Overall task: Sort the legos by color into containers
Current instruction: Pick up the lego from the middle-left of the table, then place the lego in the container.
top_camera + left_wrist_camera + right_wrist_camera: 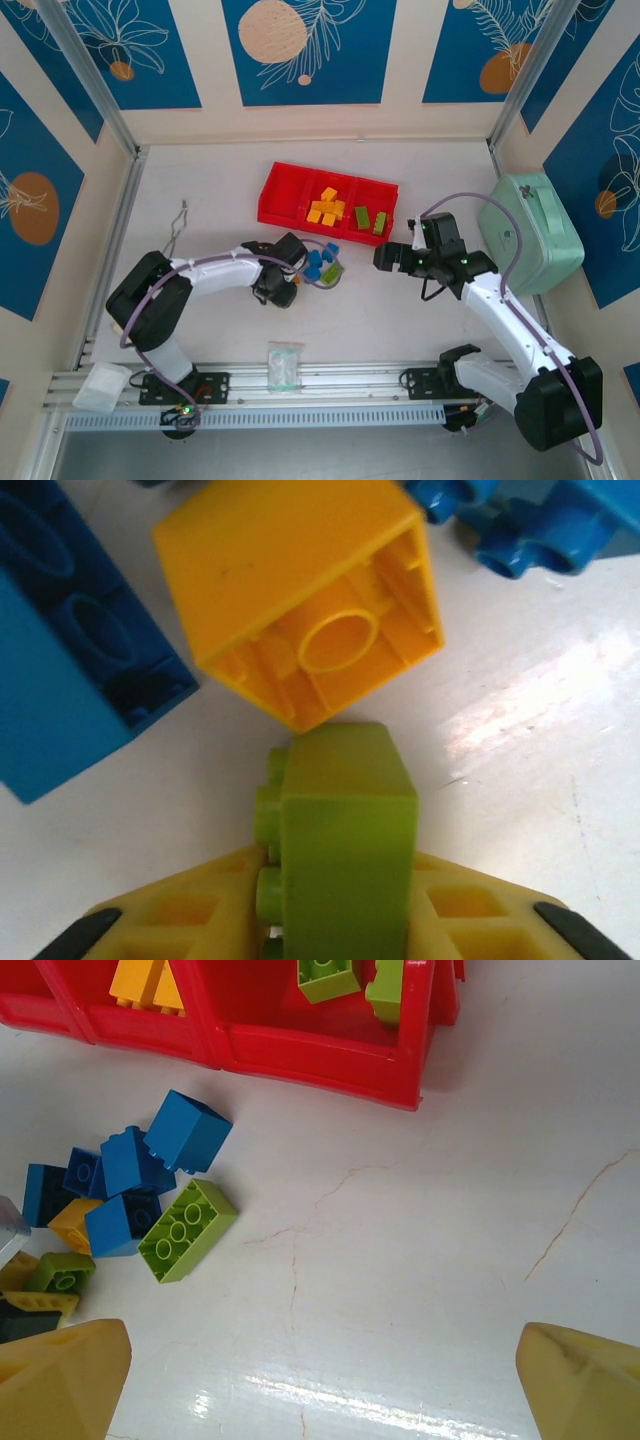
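Left gripper [345, 895] pinches a lime green brick [345, 830] in the loose pile [322, 262] before the red tray [268, 214]. It likely next needs lifting into the tray's right compartment, beside other green bricks [362, 215]. Right gripper [395, 258] hovers nearby, jaws wide, empty.

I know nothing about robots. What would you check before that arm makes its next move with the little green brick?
1. Lime green brick gripped by the left end effector: ok.
2. Grip tight enough to lift: cannot tell.
3. Orange-yellow brick clear of the held one: cannot tell, they meet or nearly meet.
4. Room in the red tray, in its right compartment beside the green bricks: ok.
5. Right end effector open, holding nothing, off to the right of the loose bricks: ok.
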### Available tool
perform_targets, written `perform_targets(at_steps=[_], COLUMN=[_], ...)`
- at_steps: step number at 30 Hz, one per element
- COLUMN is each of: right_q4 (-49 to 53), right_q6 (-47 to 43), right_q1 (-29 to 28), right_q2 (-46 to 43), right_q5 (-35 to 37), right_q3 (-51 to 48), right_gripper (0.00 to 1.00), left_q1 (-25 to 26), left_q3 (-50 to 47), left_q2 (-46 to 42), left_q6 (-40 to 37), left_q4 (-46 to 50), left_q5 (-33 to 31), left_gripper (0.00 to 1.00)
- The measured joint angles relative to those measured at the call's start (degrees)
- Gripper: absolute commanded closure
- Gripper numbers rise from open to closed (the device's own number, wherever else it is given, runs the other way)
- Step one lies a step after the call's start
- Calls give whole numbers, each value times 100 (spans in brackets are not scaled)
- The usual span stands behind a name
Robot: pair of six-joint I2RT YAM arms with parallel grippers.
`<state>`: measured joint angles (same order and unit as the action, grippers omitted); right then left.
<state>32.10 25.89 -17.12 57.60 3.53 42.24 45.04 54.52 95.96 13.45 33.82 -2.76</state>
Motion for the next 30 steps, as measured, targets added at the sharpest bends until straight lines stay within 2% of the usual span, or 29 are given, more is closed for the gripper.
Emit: perform_targets(at_steps=[5, 7, 12, 18, 21, 25, 30], right_q4=[13, 31, 90, 334, 404, 570, 828], right_q6=[105, 133, 136, 136, 136, 140, 136], right_q1=[2, 9, 155, 437, 535, 614, 629], right_q2=[-365, -560, -970, -1196, -1283, -1338, -1565], right_q5=[201, 295, 494, 479, 369, 223, 201], right_q3=[-149, -166, -157, -122, -122, -105, -33], right_gripper=[1, 1, 1, 1, 1, 1, 1], left_q1=[44, 70, 87, 92, 92, 94, 96], left_q3=[-109, -195, -157, 802, 1403, 2247, 2883], left_q2=[-140, -280, -955, -1110, -857, -85, 883], left_q6=[192, 280, 490, 581, 581, 632, 940], left_q4=[-17, 24, 177, 341, 354, 173, -168], left_q5=[-2, 13, -79, -420, -494, -474, -243], left_gripper=[91, 95, 95, 95, 96, 100, 100])
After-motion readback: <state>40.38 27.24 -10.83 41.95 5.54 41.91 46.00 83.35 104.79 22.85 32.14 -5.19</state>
